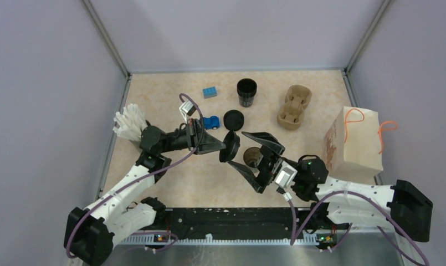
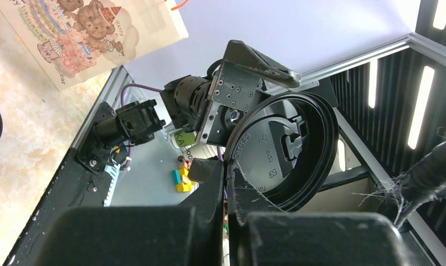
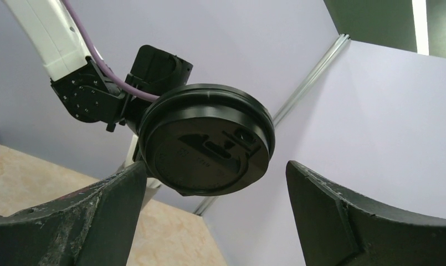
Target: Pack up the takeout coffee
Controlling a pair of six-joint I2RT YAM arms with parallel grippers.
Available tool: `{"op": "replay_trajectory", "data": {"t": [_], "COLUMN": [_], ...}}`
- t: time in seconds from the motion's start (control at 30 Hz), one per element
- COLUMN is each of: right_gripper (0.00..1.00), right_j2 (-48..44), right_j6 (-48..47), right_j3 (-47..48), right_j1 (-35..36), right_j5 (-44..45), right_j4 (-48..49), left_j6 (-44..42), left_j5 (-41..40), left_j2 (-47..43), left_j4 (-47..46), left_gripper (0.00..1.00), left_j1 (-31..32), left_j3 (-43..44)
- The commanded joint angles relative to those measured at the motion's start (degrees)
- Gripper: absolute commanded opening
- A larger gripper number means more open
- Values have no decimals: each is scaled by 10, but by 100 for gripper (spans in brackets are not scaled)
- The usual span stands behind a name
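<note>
Takeout coffee, top view: the small black ridged disposable cup [image 1: 246,92] stands upright and uncovered on the beige table [image 1: 170,105], just left of the brown pulp cup carrier [image 1: 294,106]. Its black round plastic lid [image 1: 230,146] is off the cup and raised above the table, left of the carrier and closer to the arm bases. The left gripper [image 1: 224,146] is clenched on the lid's edge and holds it on edge. The right gripper [image 1: 240,149] is spread wide with its jaws facing the lid and holds nothing. A flat black disc [image 1: 233,119] lies on the table left of the carrier, with a blue toy car [image 1: 211,122] beside it and a blue brick [image 1: 210,92] further left of the cup. A white paper bag with orange handles [image 1: 353,141] stands right of the carrier. A small brown round thing [image 1: 252,157] sits under the right gripper, and what it is cannot be told.

Left wrist view: the left gripper's fingers [image 2: 209,194] are pinched on the rim of the lid [image 2: 287,149], whose underside shows embossed lettering. The right gripper's body is just behind it.

Right wrist view: the lid [image 3: 206,141] hangs ahead of the two parted fingers [image 3: 76,221], apart from both, with its sip opening visible
</note>
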State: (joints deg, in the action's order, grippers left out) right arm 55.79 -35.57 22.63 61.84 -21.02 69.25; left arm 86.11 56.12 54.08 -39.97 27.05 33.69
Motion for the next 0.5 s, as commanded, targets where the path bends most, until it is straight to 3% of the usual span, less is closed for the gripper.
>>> {"op": "replay_trajectory", "data": {"t": [0.0, 0.47], "right_gripper": [93, 93], "right_j2": [0, 17], "right_j6": [-18, -49], "right_j3": [30, 64], "right_j1": [10, 19], "right_j5": [3, -14], "right_j4": [17, -72], "left_j6": [4, 3], "left_j5": [-4, 0], "left_j2": [-5, 0], "left_j4": [-34, -38], "left_gripper": [0, 0], "left_j1": [4, 11], "left_j3": [-6, -6]}}
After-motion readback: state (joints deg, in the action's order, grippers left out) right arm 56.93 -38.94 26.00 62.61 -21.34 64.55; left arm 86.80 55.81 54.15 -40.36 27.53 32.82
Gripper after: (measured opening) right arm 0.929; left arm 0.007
